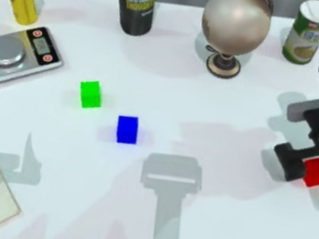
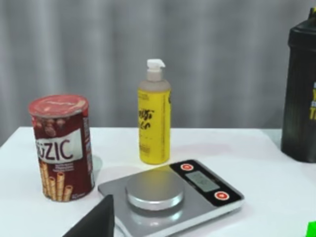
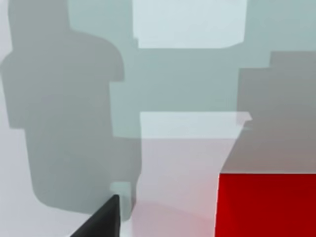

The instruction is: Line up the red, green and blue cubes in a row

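Matte, sharp-edged red cube (image 1: 318, 171) at the right gripper (image 1: 305, 166), jaws open beside it; green cube (image 1: 90, 94) and blue cube (image 1: 127, 129) lie well apart from it, all slightly skewed.

On my white table (image 1: 205, 218): bright red cube (image 1: 318, 172), bright green cube (image 1: 90, 94), deep blue cube (image 1: 127, 129). I also see a yellow pump bottle (image 2: 154, 123), a silver scale (image 2: 170, 195) with red buttons, a black tumbler (image 1: 136, 3) with yellow lettering, and a pearly-beige globe (image 1: 236, 18).
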Controlling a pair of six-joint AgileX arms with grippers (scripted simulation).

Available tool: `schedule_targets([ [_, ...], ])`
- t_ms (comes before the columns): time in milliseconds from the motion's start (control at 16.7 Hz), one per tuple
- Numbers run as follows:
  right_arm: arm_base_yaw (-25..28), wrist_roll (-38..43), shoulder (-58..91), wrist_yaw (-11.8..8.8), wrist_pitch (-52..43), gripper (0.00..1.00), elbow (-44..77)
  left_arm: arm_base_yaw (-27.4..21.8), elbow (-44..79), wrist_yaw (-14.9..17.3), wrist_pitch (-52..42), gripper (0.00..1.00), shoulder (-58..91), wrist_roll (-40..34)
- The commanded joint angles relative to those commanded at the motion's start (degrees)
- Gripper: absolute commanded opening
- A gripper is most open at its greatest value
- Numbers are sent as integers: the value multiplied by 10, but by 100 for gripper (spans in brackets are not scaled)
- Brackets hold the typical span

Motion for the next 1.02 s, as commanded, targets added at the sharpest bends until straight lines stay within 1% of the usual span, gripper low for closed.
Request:
schedule_targets([
  [360,0,0,0,0,0,2,0,0,0,0,0,100,0,0],
  [420,0,0,0,0,0,0,0,0,0,0,0,100,0,0],
  [840,0,0,0,0,0,0,0,0,0,0,0,100,0,0],
  [900,-1,3,-26,-4,-12,0,10,0,0,0,0,100,0,0],
  [1020,-1,3,-29,-4,-22,0,17,0,0,0,0,100,0,0],
])
